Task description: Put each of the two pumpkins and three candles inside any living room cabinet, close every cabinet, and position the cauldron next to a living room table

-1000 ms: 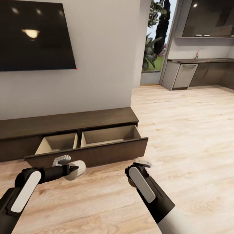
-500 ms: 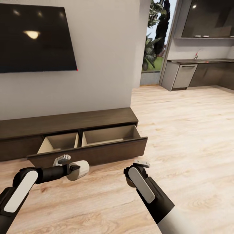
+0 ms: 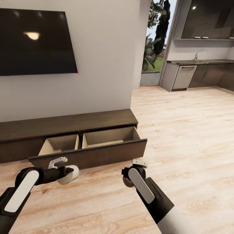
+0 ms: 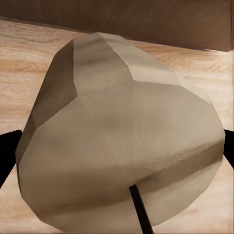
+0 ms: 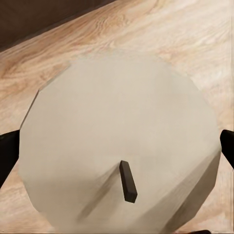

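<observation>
The dark brown cabinet [image 3: 65,125] runs along the wall under the TV, with its right drawer [image 3: 97,152] pulled open and pale wood inside. My left gripper [image 3: 69,171] is shut on an off-white candle [image 3: 71,173], held just in front of the drawer's front panel. The left wrist view has this candle [image 4: 122,141] close up, wick showing, with wood floor behind. My right gripper [image 3: 127,177] is shut on another candle [image 5: 122,151], mostly hidden behind the wrist in the head view. The pumpkins and cauldron are out of view.
A black TV [image 3: 34,42] hangs on the wall above the cabinet. Pale wood floor [image 3: 182,130] stretches to the right toward a kitchen with dark cupboards [image 3: 201,74] and a doorway with plants [image 3: 152,42].
My left gripper with its candle has drawn back toward me and slightly left. The view has tilted up a little; the right arm has barely shifted.
</observation>
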`<state>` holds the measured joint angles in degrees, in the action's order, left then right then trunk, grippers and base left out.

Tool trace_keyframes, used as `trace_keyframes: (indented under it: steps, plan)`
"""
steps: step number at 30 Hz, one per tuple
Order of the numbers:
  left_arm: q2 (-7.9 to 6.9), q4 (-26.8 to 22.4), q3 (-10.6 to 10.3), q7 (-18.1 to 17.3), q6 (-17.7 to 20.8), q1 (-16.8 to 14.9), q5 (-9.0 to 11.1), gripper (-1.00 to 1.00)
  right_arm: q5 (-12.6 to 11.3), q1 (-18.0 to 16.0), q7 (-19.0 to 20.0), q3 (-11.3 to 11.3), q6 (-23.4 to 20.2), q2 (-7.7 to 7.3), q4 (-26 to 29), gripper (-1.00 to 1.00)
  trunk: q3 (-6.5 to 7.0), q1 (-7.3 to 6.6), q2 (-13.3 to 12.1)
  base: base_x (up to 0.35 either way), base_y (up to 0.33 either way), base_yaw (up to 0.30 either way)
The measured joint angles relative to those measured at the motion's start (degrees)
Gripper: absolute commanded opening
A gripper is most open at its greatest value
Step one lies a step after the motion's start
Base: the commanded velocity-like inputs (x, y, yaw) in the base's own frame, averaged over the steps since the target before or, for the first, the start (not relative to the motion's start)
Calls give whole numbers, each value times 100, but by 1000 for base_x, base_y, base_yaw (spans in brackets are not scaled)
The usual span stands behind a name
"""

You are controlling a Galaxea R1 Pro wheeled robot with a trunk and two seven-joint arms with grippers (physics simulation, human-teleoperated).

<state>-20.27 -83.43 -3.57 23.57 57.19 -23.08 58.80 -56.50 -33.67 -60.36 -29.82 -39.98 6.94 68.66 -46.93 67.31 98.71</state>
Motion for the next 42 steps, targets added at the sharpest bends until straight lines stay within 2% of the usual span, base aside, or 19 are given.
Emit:
trace_keyframes:
  steps: [4, 6, 11, 14, 16, 19, 22, 27, 32, 35, 42]
  plan:
    - [9, 0, -29, 39, -5, -5, 50, -100, 24, -16, 419, 0, 28, 2, -297, -100, 72, -88, -160, 0, 0, 0]
    - [13, 0, -43, 45, -5, -7, 56, -100, 137, -19, 655, 1, 22, 3, -392, -100, 108, -132, -241, 0, 0, 0]
    - [28, 0, -113, 58, -17, -9, 54, -100, 272, -33, 771, 8, 57, 8, -449, -100, 198, -242, -441, 0, 0, 0]
    - [228, -1, -131, 183, -27, -8, 43, -100, 281, -85, 783, 5, 69, 8, -452, -100, 252, -308, -561, 0, 0, 0]
    - [346, -7, -132, 562, -13, -8, -15, -100, 277, -93, 787, 3, 71, 9, -452, -100, 288, -352, -642, 0, 0, 0]
    - [609, -56, -134, 1242, -21, -15, 31, -100, 285, -98, 787, 2, 70, 4, -454, -100, 341, -418, -762, 0, 0, 0]
    - [775, -93, -141, 1491, -28, -17, 43, -100, 285, -99, 788, 1, 72, 2, -451, -100, 395, -483, -882, 0, 0, 0]
    - [862, -115, -145, 1578, -26, -17, 22, -100, 291, -100, 785, -2, 81, 2, -443, -100, 485, -593, -1083, 0, 0, 0]
    - [990, -227, -247, 1584, -33, -18, 27, -100, 361, -100, 785, -15, 102, 1, -429, -100, 575, -703, -1283, 0, 0, 0]
    - [996, -300, -437, 1590, -26, -17, 17, -100, 409, -99, 789, -61, 135, 2, -439, -100, 629, -769, -1404, 0, 0, 0]
    - [963, -324, -475, 1587, -22, -16, 52, -100, 422, -99, 793, -173, 147, 1, -438, -100, 629, -771, -1405, 50, 0, 0]
